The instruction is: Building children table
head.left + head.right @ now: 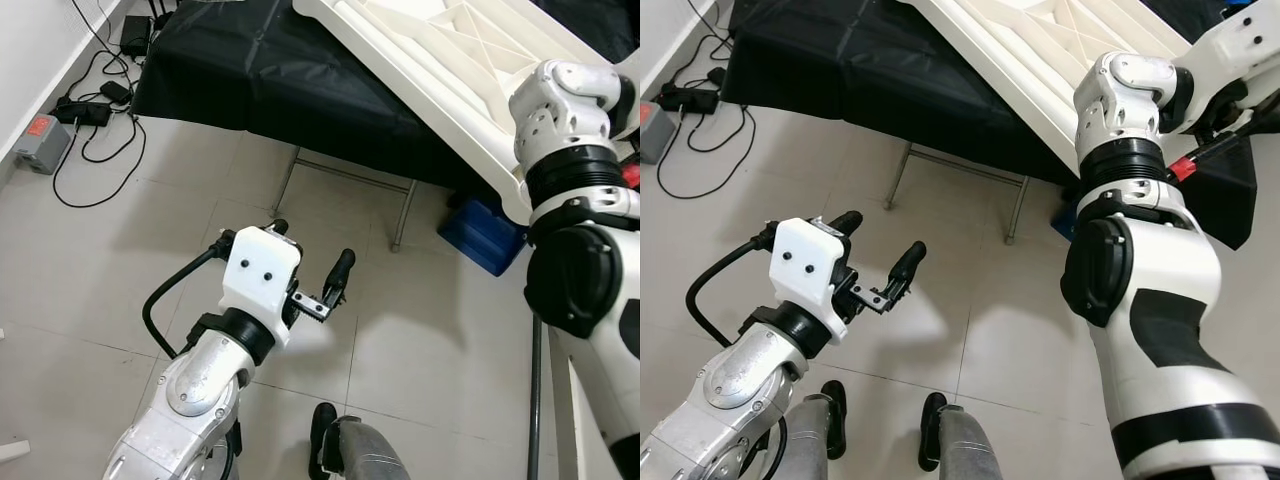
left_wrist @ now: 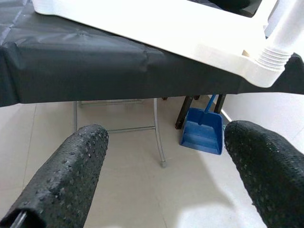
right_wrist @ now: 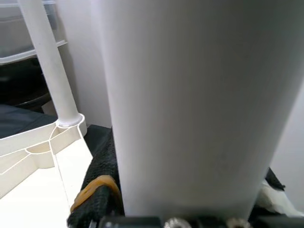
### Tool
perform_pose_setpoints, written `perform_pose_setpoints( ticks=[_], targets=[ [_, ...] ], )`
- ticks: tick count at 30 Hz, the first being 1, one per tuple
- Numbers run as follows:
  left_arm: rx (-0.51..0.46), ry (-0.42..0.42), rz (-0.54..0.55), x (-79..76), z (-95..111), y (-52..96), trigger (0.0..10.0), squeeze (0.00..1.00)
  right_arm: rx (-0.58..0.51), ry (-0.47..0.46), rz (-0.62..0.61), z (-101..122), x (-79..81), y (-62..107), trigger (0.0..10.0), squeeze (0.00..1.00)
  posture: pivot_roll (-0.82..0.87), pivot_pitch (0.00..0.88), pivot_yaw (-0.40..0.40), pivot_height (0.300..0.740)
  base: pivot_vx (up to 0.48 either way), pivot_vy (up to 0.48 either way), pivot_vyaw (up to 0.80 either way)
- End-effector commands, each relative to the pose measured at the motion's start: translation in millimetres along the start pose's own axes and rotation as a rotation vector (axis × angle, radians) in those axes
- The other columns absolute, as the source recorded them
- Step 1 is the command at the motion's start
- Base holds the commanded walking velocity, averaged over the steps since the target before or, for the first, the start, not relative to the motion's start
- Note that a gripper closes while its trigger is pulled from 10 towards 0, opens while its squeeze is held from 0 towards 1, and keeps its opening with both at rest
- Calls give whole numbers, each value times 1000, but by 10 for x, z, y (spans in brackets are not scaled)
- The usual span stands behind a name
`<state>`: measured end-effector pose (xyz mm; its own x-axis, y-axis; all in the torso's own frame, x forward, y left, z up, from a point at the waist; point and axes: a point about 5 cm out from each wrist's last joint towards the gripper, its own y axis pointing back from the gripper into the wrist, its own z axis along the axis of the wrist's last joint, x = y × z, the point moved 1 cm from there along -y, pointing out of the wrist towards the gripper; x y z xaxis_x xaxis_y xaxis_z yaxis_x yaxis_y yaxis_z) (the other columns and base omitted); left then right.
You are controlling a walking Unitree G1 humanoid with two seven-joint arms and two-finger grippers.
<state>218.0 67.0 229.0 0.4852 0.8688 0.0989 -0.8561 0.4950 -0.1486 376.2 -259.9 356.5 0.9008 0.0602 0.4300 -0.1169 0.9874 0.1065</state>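
Children's table lies upside down on black cloth

Children's table rests inverted on the black-covered tabletop. Right gripper clamps a white leg. Left gripper hovers over the floor, jaws wide and empty.

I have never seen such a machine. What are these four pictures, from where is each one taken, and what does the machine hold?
This is a walking humanoid robot with two arms. Two pictures come from its head, looking down; two come from cameras on its wrists. The left claw hangs open over the tiled floor, holding nothing. The right arm reaches up to an upturned white plastic table lying on a black-covered folding table. The right wrist picture shows a thick white tube, probably a table leg, between the black fingers. A blue dustpan stands underneath.
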Motion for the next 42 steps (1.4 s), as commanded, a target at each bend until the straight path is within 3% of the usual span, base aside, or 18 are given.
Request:
perform_pose_setpoints(
  ticks=[1,6,16,28,29,34,35,42],
  targets=[
    [20,8,-20,-37,-56,8,10000,0,128,152,-44,-450,-141,-38,10000,0,139,418,-131,740,0,0,0],
    [12,8,-11,-5,-34,-11,10000,0,171,126,-42,-465,-133,-18,10000,0,137,417,-132,740,0,0,0],
    [4,-1,-27,-12,-28,-47,10000,0,109,76,-17,-229,-24,66,10000,0,133,416,-129,740,0,0,0],
    [14,0,-23,-12,-55,-33,10000,0,153,136,-42,-419,-85,111,10000,0,141,420,-131,740,0,0,0],
    [18,-1,-22,-8,-67,-27,10000,0,157,128,-26,-413,-81,76,10000,1000,140,420,-130,740,0,0,0],
    [20,-3,-25,-11,-75,-26,10000,0,152,123,0,-378,-53,76,10000,984,140,419,-130,740,0,0,0],
    [20,1,-23,-14,-76,-25,10000,0,141,117,17,-350,-28,97,10000,0,140,419,-130,740,0,0,0],
    [17,4,-18,-10,-75,-30,10000,0,141,98,48,-310,15,146,10000,0,141,415,-134,740,0,0,0]
  ],
)
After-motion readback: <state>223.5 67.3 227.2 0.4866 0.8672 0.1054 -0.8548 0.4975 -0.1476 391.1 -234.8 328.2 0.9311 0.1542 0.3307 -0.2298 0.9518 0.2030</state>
